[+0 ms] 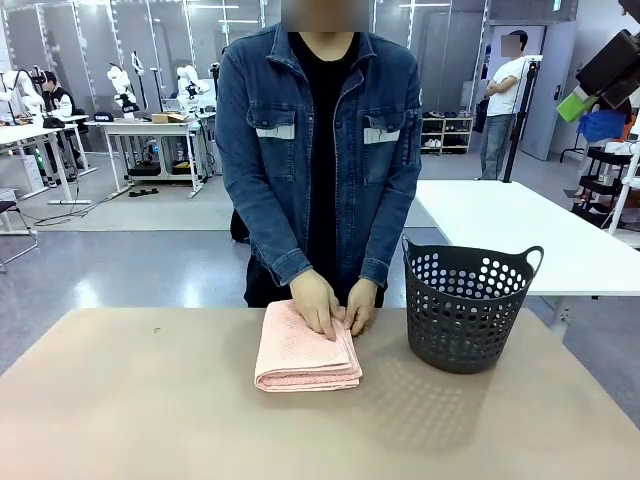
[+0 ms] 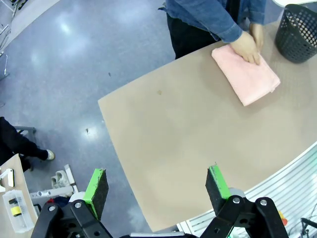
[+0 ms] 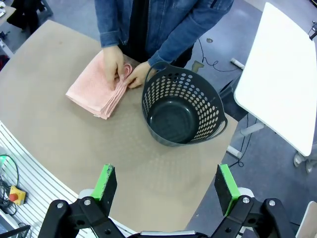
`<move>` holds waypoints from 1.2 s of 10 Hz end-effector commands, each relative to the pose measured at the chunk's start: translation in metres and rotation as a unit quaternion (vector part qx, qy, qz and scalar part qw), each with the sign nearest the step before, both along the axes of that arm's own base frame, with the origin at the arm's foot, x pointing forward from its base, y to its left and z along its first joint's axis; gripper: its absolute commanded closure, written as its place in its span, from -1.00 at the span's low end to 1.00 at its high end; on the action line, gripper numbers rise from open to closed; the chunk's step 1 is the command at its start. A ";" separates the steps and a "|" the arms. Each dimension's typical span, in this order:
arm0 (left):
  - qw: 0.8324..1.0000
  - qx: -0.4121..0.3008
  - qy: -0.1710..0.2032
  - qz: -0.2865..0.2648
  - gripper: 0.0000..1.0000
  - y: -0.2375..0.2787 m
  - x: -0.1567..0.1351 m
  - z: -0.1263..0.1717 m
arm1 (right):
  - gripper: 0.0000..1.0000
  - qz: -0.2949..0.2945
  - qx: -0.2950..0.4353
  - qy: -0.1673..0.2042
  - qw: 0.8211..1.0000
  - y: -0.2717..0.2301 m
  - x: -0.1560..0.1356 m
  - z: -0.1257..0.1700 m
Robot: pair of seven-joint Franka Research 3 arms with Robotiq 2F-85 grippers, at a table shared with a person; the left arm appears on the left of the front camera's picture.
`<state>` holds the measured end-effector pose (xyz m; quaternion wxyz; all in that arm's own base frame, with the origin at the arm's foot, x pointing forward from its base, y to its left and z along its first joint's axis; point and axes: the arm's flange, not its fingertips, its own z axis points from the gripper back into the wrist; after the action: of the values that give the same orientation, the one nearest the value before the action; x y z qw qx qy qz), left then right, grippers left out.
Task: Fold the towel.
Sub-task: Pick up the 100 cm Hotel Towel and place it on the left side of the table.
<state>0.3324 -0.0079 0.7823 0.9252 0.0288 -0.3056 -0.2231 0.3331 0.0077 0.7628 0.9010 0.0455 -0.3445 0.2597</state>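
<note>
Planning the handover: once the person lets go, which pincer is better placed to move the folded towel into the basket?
Probably the right pincer: it hangs open nearer the basket, with the towel just beside. The left pincer hangs farther off.

Worktop point(image 1: 150, 420): tan, matte, rounded edge toward the grey floor point(image 2: 59, 64). Basket point(image 1: 468, 305): dark grey plastic, round, perforated wall, two loop handles on the rim, standing upright on the worktop at picture right in the front view; right wrist view looks into it, interior bare. Person at the far edge of the worktop: denim jacket point(image 1: 320, 150) over a black shirt, standing. White table point(image 1: 520, 230) behind the basket, apart from the worktop. Background, front view: white benches point(image 1: 150, 130) at left with equipment on them; second person in a white shirt point(image 1: 503, 95) standing far right, well away
</note>
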 end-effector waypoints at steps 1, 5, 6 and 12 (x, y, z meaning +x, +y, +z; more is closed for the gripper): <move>1.000 0.003 0.001 -0.001 -1.00 0.001 0.000 0.001 | -1.00 -0.004 0.002 0.000 1.000 -0.001 0.000 0.000; 1.000 0.003 0.001 -0.001 -1.00 0.001 0.000 0.001 | -1.00 -0.004 0.002 0.000 1.000 -0.001 0.000 0.000; 1.000 0.003 0.001 -0.001 -1.00 0.001 0.000 0.001 | -1.00 -0.004 0.002 0.000 1.000 -0.001 0.000 0.000; 1.000 0.003 0.001 -0.001 -1.00 0.001 0.000 0.001 | -1.00 -0.004 0.002 0.000 1.000 -0.001 0.000 0.000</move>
<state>0.3324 -0.0079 0.7823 0.9252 0.0288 -0.3056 -0.2231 0.3331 0.0076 0.7628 0.9010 0.0456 -0.3445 0.2597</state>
